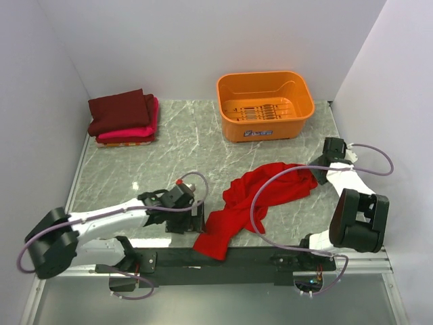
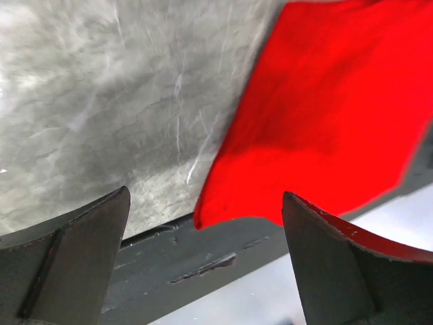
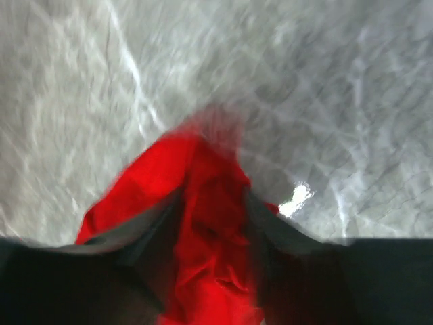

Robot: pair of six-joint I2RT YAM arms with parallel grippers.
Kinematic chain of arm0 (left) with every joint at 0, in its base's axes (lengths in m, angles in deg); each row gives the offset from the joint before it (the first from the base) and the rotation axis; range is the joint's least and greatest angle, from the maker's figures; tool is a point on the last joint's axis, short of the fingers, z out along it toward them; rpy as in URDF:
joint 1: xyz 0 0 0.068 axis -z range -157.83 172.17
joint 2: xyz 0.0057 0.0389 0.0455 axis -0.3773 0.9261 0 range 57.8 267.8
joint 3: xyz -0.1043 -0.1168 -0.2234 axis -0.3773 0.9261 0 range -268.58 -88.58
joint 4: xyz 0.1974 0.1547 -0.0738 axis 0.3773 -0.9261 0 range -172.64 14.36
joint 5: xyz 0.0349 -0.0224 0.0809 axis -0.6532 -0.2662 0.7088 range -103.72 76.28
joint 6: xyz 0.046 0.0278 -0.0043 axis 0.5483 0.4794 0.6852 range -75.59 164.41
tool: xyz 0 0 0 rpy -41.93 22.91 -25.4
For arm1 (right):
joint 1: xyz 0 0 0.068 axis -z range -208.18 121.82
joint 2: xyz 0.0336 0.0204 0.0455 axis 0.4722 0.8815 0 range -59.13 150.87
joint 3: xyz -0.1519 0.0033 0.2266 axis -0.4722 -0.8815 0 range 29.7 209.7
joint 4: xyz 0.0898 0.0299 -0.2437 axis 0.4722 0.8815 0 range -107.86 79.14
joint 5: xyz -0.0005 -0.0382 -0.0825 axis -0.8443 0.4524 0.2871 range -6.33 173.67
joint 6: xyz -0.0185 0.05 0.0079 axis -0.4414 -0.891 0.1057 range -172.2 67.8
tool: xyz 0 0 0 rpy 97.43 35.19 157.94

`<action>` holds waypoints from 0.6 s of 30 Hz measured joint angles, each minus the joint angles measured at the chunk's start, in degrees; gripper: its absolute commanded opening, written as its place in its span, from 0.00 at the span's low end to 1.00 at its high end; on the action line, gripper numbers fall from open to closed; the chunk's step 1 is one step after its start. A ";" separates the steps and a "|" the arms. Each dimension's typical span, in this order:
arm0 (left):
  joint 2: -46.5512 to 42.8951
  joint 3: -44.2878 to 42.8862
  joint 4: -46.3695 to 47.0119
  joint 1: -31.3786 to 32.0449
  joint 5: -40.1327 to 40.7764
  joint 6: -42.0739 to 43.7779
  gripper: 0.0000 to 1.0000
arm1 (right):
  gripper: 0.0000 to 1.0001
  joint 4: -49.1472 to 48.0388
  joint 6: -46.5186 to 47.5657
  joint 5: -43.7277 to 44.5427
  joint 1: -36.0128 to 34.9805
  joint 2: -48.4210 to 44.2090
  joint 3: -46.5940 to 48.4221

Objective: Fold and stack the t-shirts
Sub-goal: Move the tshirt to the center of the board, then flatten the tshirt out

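Observation:
A bright red t-shirt (image 1: 254, 200) lies crumpled across the marble table, stretched from the near edge up to the right. My right gripper (image 1: 316, 169) is opening at its far right end; the right wrist view shows red cloth (image 3: 213, 230) bunched between the fingers. My left gripper (image 1: 197, 218) is open just left of the shirt's near corner, which shows in the left wrist view (image 2: 325, 115). A folded dark maroon shirt (image 1: 120, 110) lies on a folded hot pink shirt (image 1: 135, 131) at the far left.
An orange plastic basket (image 1: 265, 105) stands at the back, right of centre. A black rail (image 1: 223, 258) runs along the near table edge. White walls close in the left, back and right sides.

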 measured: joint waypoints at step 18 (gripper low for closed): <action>24.35 -16.76 -11.41 17.81 12.63 -9.31 0.39 | 0.89 -0.20 2.62 -4.68 2.23 -11.15 -1.79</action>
